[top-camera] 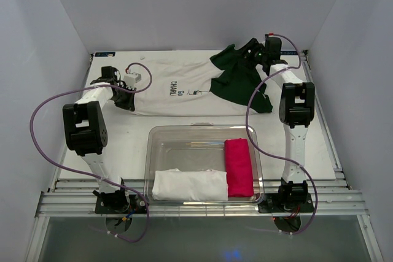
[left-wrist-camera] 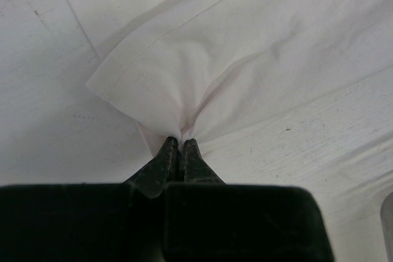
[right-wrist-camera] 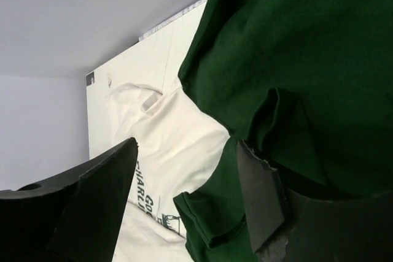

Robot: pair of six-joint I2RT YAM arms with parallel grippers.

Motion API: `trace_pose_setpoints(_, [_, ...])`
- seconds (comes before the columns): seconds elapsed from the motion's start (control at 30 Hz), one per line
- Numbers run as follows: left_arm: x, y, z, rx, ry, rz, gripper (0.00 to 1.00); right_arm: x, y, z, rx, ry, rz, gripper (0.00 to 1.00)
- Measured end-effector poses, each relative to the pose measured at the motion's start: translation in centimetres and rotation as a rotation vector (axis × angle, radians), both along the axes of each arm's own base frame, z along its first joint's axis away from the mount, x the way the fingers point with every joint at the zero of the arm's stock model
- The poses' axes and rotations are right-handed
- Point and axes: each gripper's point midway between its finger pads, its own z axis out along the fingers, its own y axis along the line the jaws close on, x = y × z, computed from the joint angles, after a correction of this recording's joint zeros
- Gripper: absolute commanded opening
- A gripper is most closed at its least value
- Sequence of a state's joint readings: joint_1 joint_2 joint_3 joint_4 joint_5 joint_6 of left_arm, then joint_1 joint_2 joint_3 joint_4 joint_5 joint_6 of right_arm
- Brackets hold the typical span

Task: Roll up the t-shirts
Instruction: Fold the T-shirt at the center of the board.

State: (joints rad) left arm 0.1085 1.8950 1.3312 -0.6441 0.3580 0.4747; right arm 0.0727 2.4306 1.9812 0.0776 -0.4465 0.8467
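**Spreading the tees before rolling**

Beyond the bin (top-camera: 156, 136), your left gripper (left-wrist-camera: 178, 142) was clamped on an edge of the white t-shirt (top-camera: 178, 90), which lay spread out. The green t-shirt (top-camera: 239, 78) overlapped its right end, and your right gripper (right-wrist-camera: 187, 151) stood open against it. The next move probably called for parting the two. Count: two loose tees; in the bin, one white roll (top-camera: 190, 185) and one pink bundle (top-camera: 238, 167).
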Motion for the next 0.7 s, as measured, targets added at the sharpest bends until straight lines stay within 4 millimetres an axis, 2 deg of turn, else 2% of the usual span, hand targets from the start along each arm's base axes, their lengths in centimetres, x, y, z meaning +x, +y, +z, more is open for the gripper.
trace_pose_setpoints(0.17, [0.1,0.1,0.1,0.003,-0.003,0.001,0.00,0.0,-0.4,0.1,-0.082,-0.028,0.021,0.76])
trace_pose_setpoints(0.3, [0.5,0.1,0.4,0.007,-0.015,0.002,0.00,-1.9,-2.1,0.4,-0.218,-0.005,0.028,0.78])
trace_pose_setpoints(0.4, [0.5,0.2,0.4,0.012,-0.015,-0.001,0.00,-6.3,-4.5,0.8,-0.348,0.051,0.024,0.80])
trace_pose_setpoints(0.5, [0.4,0.3,0.2,0.016,-0.015,-0.004,0.00,-12.2,-7.2,0.4,-0.415,0.111,0.032,0.80])
trace_pose_setpoints(0.6, [0.1,0.3,-0.1,0.021,-0.007,-0.008,0.00,-17.6,-10.9,-2.2,-0.442,0.219,0.003,0.80])
trace_pose_setpoints(0.67, [0.0,0.4,-0.3,0.023,-0.007,-0.010,0.00,-20.7,-13.5,-5.5,-0.462,0.330,-0.026,0.80])
trace_pose_setpoints(0.7, [0.1,0.4,-0.3,0.025,-0.008,-0.010,0.00,-21.7,-14.2,-6.8,-0.465,0.367,-0.026,0.80])
